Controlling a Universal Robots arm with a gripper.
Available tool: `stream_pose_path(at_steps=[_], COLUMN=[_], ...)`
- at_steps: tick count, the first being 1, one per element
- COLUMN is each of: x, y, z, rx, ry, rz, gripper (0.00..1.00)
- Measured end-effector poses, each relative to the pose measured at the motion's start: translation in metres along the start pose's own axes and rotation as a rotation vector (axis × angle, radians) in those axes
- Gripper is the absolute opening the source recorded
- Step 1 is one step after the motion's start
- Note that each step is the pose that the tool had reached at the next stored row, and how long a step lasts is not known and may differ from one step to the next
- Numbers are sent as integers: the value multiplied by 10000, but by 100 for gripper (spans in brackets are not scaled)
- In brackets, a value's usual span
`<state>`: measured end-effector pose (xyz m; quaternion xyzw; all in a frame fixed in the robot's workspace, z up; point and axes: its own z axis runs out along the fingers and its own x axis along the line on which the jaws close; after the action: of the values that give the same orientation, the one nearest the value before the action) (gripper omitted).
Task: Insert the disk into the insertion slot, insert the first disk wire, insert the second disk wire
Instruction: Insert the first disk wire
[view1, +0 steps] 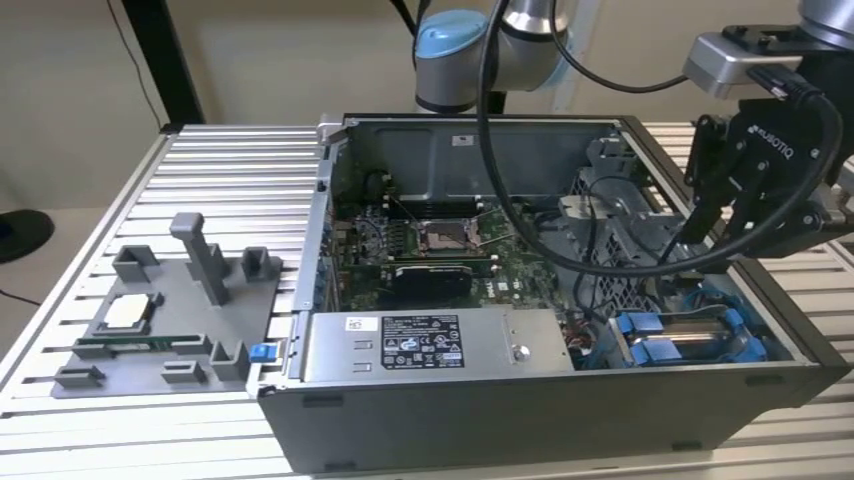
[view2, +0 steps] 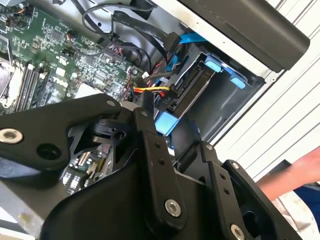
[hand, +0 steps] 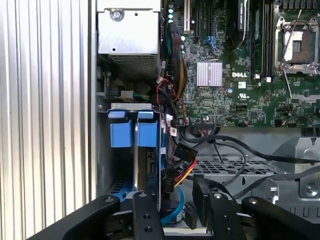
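— What's closest to the hand?
— Its fingers are spread. A black connector sits close beside one, with a red-and-yellow wire bundle just past it.
— And the disk?
— Just beyond the fingertips, standing on edge in the insertion slot. It's silver-grey metal clipped in a bright blue frame.
— Farther off?
— The green motherboard and the grey power-supply box.

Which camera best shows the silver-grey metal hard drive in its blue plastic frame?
Exterior view: the hard drive shows its metal side and blue frame. The first wrist view shows it edge-on; the second wrist view, mostly blue frame and dark edge.
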<state>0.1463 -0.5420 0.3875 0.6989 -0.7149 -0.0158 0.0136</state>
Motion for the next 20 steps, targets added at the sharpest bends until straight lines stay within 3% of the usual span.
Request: stream_pose_path(at_steps=[11, 20], x=[1, 21], y=[-32, -43], z=[152, 227], rx=[0, -20], ry=[-2, -1], rz=[0, 0], gripper=[100, 100])
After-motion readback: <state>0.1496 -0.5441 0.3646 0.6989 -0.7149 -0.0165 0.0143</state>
